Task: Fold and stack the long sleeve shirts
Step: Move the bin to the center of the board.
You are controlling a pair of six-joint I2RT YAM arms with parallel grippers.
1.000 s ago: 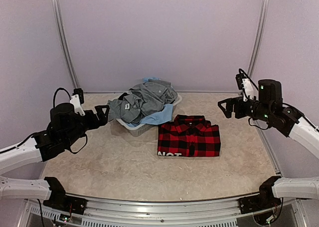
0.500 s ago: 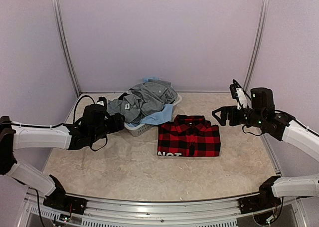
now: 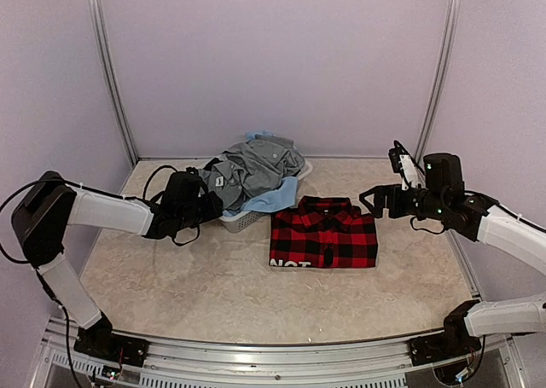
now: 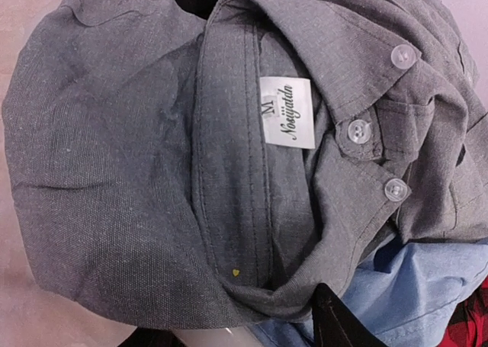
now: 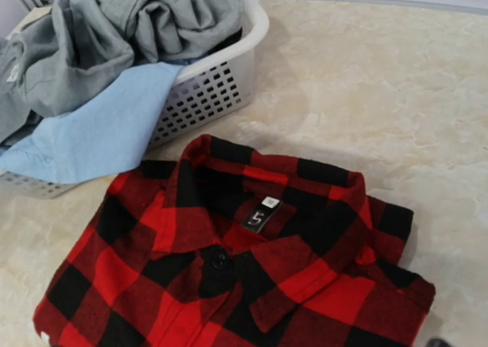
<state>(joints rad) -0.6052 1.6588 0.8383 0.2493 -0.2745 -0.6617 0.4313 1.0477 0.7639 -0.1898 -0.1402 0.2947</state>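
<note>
A crumpled grey shirt [image 3: 252, 168] is heaped in a white basket [image 3: 239, 220]. In the left wrist view its collar, size label and buttons [image 4: 290, 110] fill the frame. My left gripper [image 3: 212, 204] is at the heap's left edge. One black finger [image 4: 335, 322] presses a puckered fold of grey cloth bunched between the jaws. The red-and-black plaid shirt [image 3: 324, 234] lies folded flat on the table, with white lettering [image 3: 290, 263] at its near edge and its collar [image 5: 267, 187] toward the back. My right gripper [image 3: 368, 202] hovers open just right of the plaid shirt, holding nothing.
A light blue garment [image 3: 273, 198] hangs over the basket's near rim [image 5: 206, 95], under the grey shirt. The basket stands at the back, left of centre, touching the plaid shirt's far left corner. Metal rails run up the back wall.
My left arm has reached right to the basket and its jaws have narrowed on the grey shirt. The right arm has drifted left and lower toward the plaid shirt, still open.
</note>
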